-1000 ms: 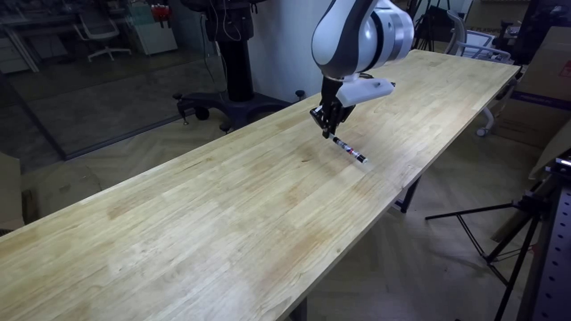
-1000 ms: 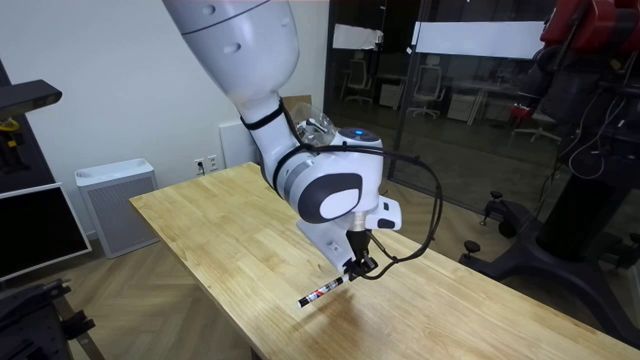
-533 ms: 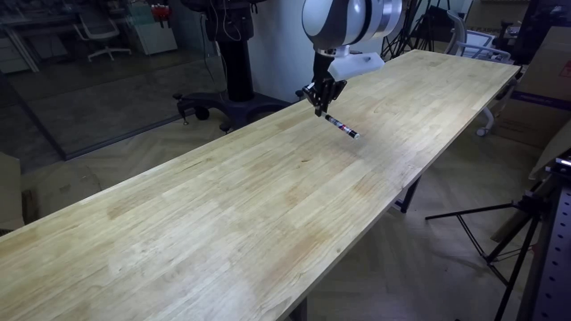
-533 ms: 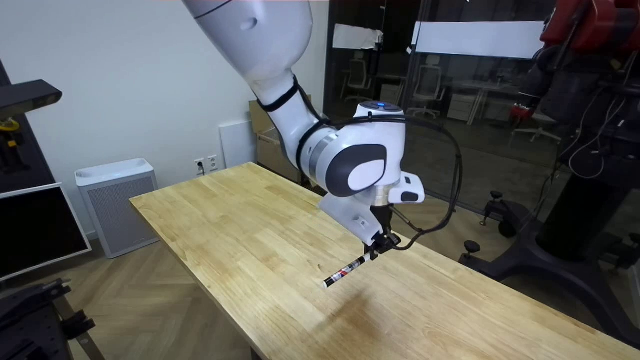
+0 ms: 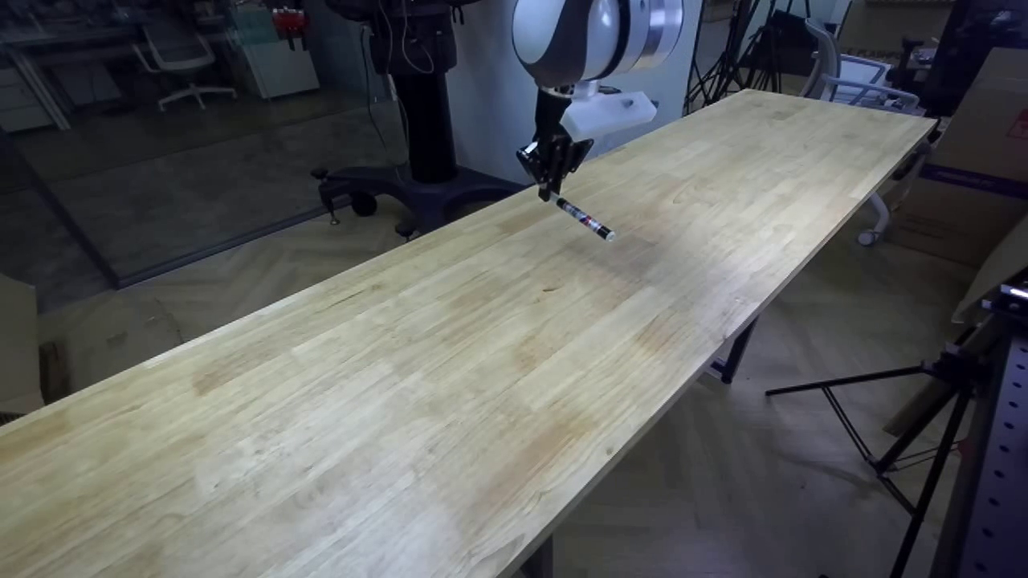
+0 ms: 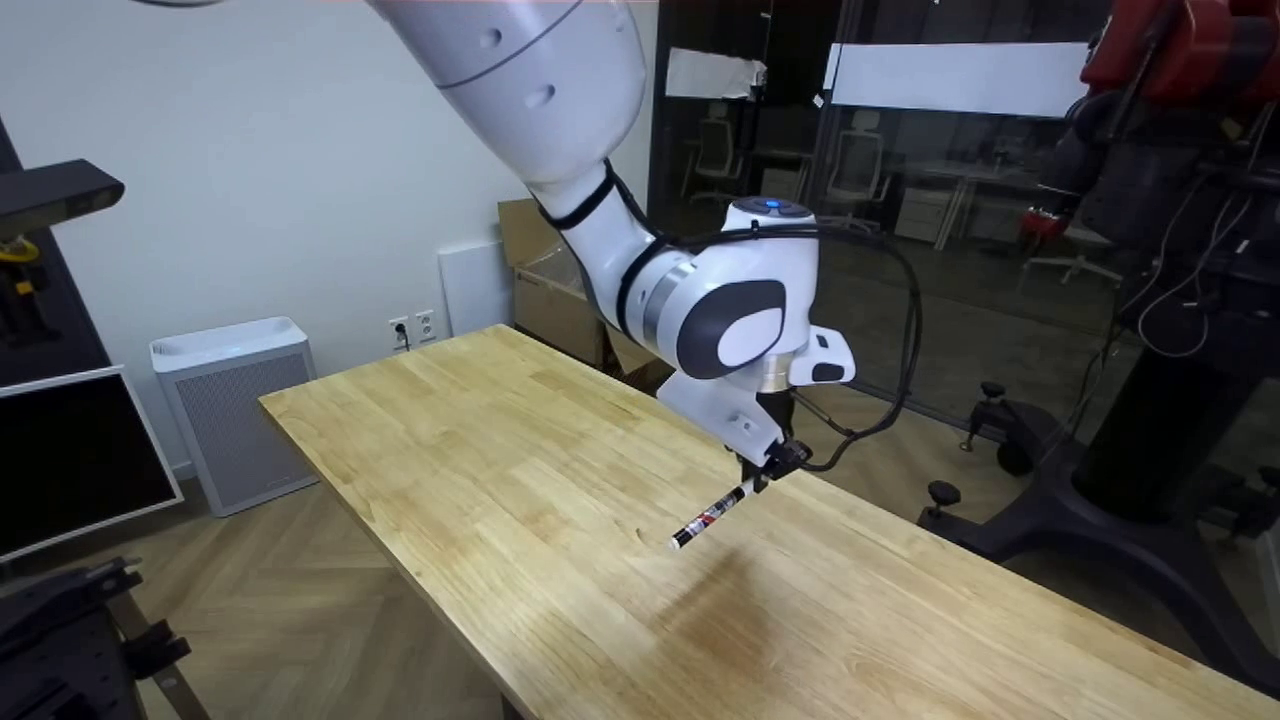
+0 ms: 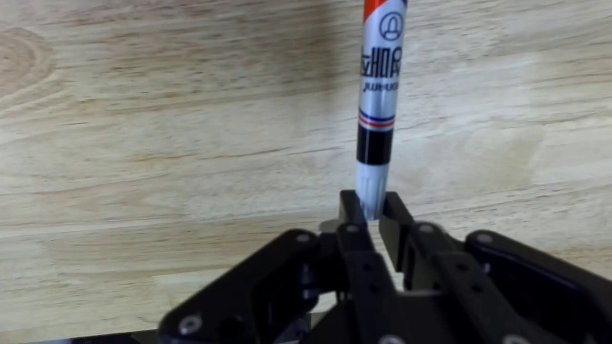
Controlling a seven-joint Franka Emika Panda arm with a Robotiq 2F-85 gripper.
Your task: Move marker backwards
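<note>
The dark fingers are closed on the whitish end of the marker, one finger at each side, so they grip it at this end. The marker is white, with black bands, red and blue colour and printed letters; in the wrist view its free end goes out of the picture. It is in the air above the tabletop, between the two long edges, and in an exterior view a soft shadow lies on the tabletop below. In both exterior views the marker is aslant, with the free end lower in sight than the gripped end. The white arm reaches over the tabletop, and a black cable makes a loop beside it.

Beside one long edge of the tabletop there is a black tripod; beyond the opposite long edge, a dark wheeled stand. Near a corner of the tabletop stands a white appliance with a grille.

Just behind the tabletop, which hides its lower part, is an open cardboard box. Clear plastic shows in its opening; what more it holds, I cannot tell. Near the tabletop's far end stand large cartons, their content hidden. Well apart from the tabletop, behind a glass wall, a white cabinet is too dim to tell what is inside.
</note>
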